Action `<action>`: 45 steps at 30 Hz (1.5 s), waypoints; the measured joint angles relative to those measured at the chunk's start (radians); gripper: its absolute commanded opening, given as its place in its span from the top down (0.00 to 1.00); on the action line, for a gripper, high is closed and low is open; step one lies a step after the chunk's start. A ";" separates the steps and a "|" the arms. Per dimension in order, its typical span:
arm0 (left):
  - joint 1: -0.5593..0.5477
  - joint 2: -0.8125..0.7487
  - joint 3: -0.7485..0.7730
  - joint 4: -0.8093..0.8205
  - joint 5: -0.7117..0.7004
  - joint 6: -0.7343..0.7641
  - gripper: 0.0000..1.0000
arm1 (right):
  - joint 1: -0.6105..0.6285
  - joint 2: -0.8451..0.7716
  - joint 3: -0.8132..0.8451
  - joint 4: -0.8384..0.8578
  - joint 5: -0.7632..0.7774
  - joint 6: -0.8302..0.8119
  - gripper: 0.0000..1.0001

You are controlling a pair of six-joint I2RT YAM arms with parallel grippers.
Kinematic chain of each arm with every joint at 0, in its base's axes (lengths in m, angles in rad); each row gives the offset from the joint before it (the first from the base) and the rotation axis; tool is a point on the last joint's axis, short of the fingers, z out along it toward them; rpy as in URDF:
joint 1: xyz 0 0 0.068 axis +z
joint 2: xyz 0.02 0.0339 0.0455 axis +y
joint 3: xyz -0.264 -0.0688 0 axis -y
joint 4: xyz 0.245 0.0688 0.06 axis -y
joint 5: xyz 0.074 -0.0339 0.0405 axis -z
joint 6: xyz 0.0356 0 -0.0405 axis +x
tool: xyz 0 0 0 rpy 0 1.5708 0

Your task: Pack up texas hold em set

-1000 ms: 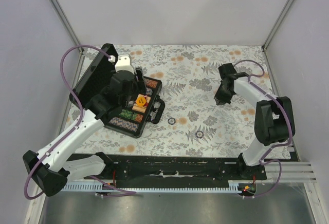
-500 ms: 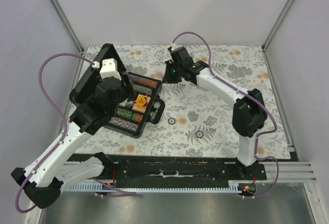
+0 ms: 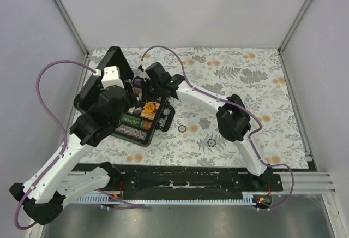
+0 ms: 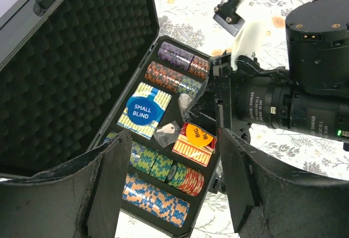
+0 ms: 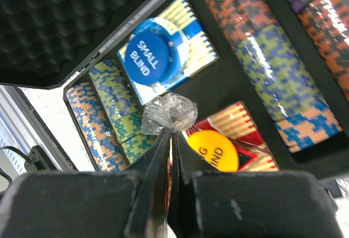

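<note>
The black case [image 3: 163, 119] of the texas hold em set lies open at the left, its foam lid [image 3: 101, 82] raised. Inside are rows of chips [image 4: 158, 194], a blue SMALL BLIND button [image 4: 140, 108] on a striped deck, an orange BIG BLIND button [image 4: 197, 135] on the reddish deck [image 5: 245, 123], and a bagged key [image 4: 168, 131]. My right gripper [image 5: 172, 131] hangs over the tray, shut on a small crumpled clear plastic bag [image 5: 172, 111]. My left gripper [image 4: 174, 137] hovers above the case's near side, open and holding nothing. Two loose round chips [image 3: 182, 129] [image 3: 211, 142] lie on the cloth.
The right arm [image 3: 207, 99] stretches across the middle of the floral cloth toward the case. The case handle [image 3: 168, 118] sticks out on the case's right side. Grey walls enclose the table at the left, right and back.
The right arm has swung from the table's right side across to the open case, its gripper now over the tray. The left arm drew back a little toward the left.
</note>
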State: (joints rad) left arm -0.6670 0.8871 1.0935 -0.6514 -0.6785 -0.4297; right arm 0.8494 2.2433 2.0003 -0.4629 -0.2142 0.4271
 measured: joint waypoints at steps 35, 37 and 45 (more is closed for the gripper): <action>0.000 0.005 -0.007 0.015 0.177 0.013 0.26 | -0.092 -0.332 -0.240 -0.246 0.213 0.076 0.46; 0.000 0.007 -0.015 0.028 0.211 0.013 0.26 | -0.105 -0.412 -0.324 -0.291 0.270 0.097 0.43; 0.000 0.047 -0.104 0.086 0.373 -0.006 0.23 | -0.103 -0.566 -0.581 -0.441 0.413 0.198 0.38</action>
State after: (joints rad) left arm -0.6670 0.9344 0.9894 -0.5652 -0.3050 -0.4358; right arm 0.7460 1.6775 1.4193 -0.9035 0.1989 0.6250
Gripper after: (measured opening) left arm 0.756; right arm 0.621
